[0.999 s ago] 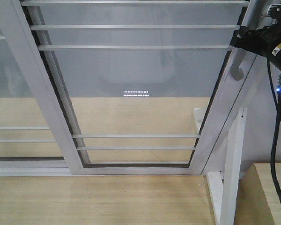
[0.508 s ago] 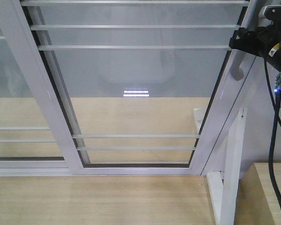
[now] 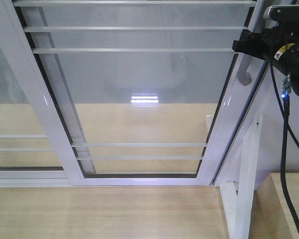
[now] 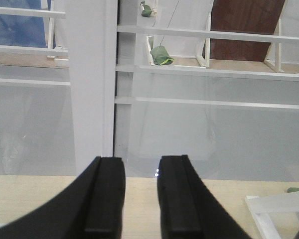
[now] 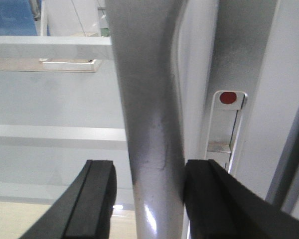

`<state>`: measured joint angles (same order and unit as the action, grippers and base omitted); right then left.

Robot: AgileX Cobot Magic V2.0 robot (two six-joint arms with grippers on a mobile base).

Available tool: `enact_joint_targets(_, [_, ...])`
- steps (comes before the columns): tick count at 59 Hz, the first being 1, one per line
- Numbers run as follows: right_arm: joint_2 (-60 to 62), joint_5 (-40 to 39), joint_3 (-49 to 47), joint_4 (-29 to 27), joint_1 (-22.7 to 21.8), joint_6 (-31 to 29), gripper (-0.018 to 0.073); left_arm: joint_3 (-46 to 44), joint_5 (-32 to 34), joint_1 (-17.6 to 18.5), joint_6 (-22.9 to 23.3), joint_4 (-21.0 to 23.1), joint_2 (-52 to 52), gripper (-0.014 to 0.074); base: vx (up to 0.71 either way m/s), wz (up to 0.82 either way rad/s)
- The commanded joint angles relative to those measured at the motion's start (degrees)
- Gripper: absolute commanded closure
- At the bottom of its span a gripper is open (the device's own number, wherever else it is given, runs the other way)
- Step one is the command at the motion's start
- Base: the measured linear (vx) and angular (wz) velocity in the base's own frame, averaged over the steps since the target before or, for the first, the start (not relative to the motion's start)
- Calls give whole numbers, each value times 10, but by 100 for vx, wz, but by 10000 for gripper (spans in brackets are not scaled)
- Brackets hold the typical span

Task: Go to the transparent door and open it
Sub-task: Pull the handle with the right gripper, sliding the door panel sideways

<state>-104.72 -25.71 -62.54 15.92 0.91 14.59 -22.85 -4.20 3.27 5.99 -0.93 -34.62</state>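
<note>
The transparent door fills the front view, a clear pane with thin white bars in a white frame. Its curved grey handle sits on the right stile. My right gripper straddles that handle at the top right. In the right wrist view the handle runs between the black fingers of the right gripper: the right pad touches it and the left pad stands a little apart. My left gripper is open and holds nothing, facing the glass beside a white stile.
A fixed white-framed glass panel stands at the left. A white post rises at the lower right, with a black cable hanging near it. Pale wood flooring lies below. A latch plate with a red dot sits beside the handle.
The door has slid a little to the left, and a dark gap shows along its right stile. My right gripper has moved left with the handle.
</note>
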Motion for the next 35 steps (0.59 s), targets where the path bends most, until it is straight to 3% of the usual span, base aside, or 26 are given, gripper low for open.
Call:
enact_joint_targets(1, [26,-54,-18,31,28,2,183,-16,46,2,-1,5,-1,267,0,0])
enact_joint_targets(35, [27,-52,-18,31,101,-6,183,-16,45,2,-1,5,-1,267,0,0])
